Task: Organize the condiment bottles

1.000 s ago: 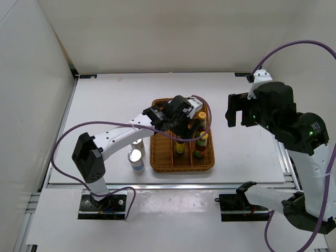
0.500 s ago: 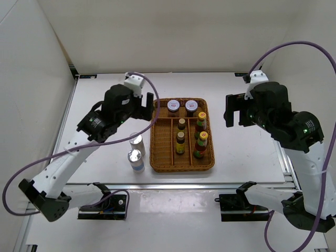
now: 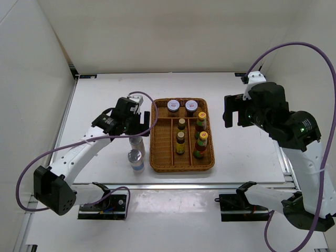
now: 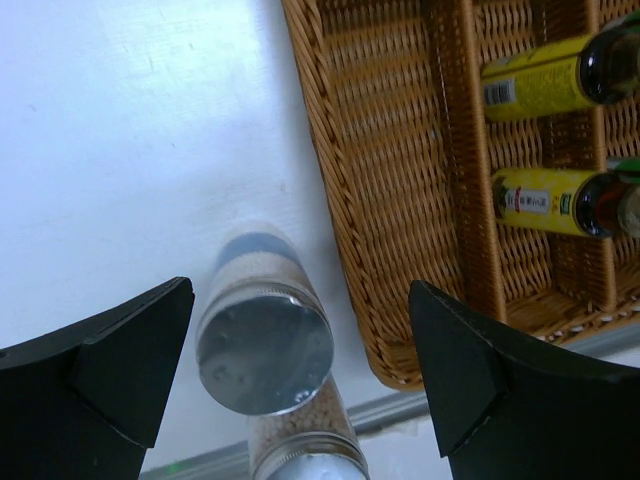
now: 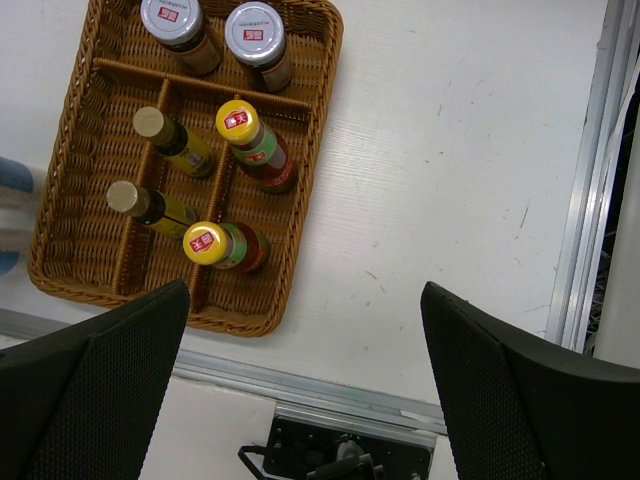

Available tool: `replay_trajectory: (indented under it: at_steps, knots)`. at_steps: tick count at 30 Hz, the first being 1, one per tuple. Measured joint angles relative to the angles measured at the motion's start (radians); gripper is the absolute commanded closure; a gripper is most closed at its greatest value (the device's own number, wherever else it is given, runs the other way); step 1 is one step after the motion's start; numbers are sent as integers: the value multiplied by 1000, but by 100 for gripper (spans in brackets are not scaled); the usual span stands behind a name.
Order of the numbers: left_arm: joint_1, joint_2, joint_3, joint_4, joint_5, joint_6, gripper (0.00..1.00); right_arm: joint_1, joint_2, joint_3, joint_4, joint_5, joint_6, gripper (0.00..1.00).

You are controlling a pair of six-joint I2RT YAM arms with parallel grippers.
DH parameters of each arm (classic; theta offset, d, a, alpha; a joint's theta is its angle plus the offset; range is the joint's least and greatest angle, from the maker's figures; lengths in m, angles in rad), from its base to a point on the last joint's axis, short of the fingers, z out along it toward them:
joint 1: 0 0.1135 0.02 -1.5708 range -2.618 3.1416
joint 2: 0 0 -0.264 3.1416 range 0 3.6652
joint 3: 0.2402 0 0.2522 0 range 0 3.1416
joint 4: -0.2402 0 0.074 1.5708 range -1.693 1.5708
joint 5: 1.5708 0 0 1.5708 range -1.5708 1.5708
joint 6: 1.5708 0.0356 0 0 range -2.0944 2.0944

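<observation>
Cylinders (image 3: pixel 135 159) stand as a pair on the table (image 3: pixel 105 94) just left of the tray (image 3: pixel 181 168), the only bottles outside it. The far cylinder (image 4: pixel 265 340) lies under the left gripper (image 4: pixel 300 290), whose fingers are spread wide on nothing, seemingly lined up to take it. The tray's bare left slot likely awaits both. Dark bottles (image 3: pixel 180 142) fill the middle slot, sauce bottles (image 3: pixel 200 144) the right, and jars (image 3: pixel 173 106) the far one. The right gripper (image 5: pixel 305 290) hangs agape and empty right of the tray, clear of the work.
</observation>
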Motion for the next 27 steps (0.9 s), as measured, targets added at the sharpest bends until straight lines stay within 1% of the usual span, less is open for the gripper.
replay_trajectory:
  at_steps: [1,3,8,9,10,12,13,15,16,17,18,19,22,23,27]
  knots:
    - [2,-3,-8,-3,9,-10,2,0,0,-1,1,0,0,1]
    - [4,-2,-24,-11,26,-26,6,0,0,-4,4,0,0,1]
    - [10,0,-53,-32,40,-50,9,0,-1,-13,13,0,0,1]
    - [11,1,-55,-37,40,-55,11,0,-1,-16,15,0,0,1]
    - [11,1,-56,-40,39,-57,15,0,0,-18,15,0,0,1]
    - [12,1,-60,-44,36,-63,20,0,0,-18,16,0,0,1]
    - [12,2,-61,-47,35,-64,26,0,-1,-18,16,0,0,1]
    - [12,2,-61,-50,34,-64,32,0,-1,-18,17,0,0,1]
    - [12,2,-60,-52,33,-62,38,0,-1,-18,18,0,0,1]
    - [12,5,-55,-56,33,-60,53,0,-1,-18,18,0,0,1]
    - [12,10,-47,-64,33,-58,60,0,-1,-18,19,0,0,1]
    - [12,21,-34,-77,33,-56,73,0,-1,-18,19,0,0,1]
    - [12,60,29,-113,21,-52,84,0,-1,-18,19,0,0,1]
    - [12,74,64,-130,14,-50,89,0,-1,-18,19,0,0,1]
    - [12,107,219,-154,-20,-37,89,0,-1,-18,19,1,0,1]
